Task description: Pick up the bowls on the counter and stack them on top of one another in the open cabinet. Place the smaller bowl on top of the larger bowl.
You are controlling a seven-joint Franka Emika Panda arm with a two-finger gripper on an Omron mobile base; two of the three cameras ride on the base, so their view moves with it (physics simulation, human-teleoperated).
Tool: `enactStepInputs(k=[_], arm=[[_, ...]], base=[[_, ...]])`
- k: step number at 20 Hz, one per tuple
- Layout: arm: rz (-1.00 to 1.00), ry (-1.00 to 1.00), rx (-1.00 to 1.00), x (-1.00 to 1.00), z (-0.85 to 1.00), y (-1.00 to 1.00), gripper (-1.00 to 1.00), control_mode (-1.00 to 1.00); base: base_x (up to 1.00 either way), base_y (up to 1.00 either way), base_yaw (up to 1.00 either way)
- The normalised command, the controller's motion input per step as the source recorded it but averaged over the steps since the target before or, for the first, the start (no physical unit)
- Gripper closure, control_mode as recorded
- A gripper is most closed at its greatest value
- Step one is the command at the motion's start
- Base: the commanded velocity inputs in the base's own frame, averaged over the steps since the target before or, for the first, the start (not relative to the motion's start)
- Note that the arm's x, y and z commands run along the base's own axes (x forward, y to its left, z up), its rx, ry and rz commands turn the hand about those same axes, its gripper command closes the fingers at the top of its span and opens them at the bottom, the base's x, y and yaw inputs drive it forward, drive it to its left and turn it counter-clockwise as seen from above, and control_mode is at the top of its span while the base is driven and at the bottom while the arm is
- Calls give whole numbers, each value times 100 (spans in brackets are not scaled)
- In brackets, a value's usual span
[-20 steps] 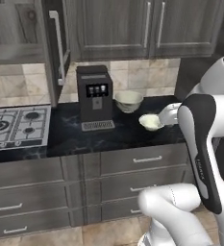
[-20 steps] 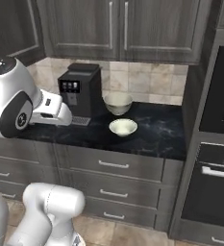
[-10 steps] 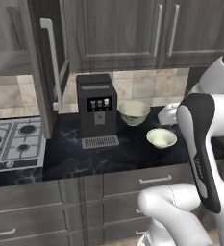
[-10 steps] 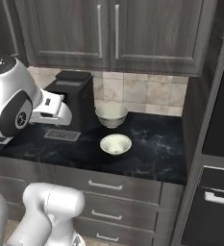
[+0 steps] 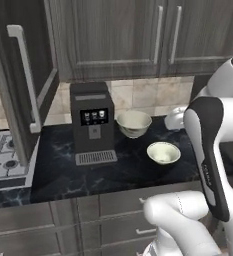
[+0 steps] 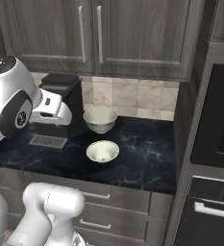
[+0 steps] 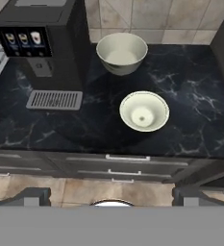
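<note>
Two bowls stand on the black counter, to the right of a coffee machine. The larger bowl, deep and cream, sits near the tiled wall. In front of it lies the smaller bowl, shallow and plain. My gripper is open with nothing in it; it hangs high over the counter's front edge and looks down on both bowls. The open cabinet's door, with its long silver handle, juts out at the upper left.
A black coffee machine with a drip grille stands left of the bowls. A gas hob lies further left. Closed wall cabinets hang above the counter. A tall oven unit bounds the counter on the right.
Both base views have shifted and drawn nearer to the counter, so the camera moved with the base. The bowls keep their places on the counter. The gripper stays open.
</note>
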Motion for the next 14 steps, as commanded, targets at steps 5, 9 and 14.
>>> enactStepInputs(k=[5, 9, 14], arm=[[0, 0, 0, 0, 0, 0, -100, 100], [0, 0, 0, 0, 0, 0, -100, 100], [0, 0, 0, 0, 0, 0, -100, 100]], base=[[61, -26, 0], [62, -21, 0], [62, -18, 1]])
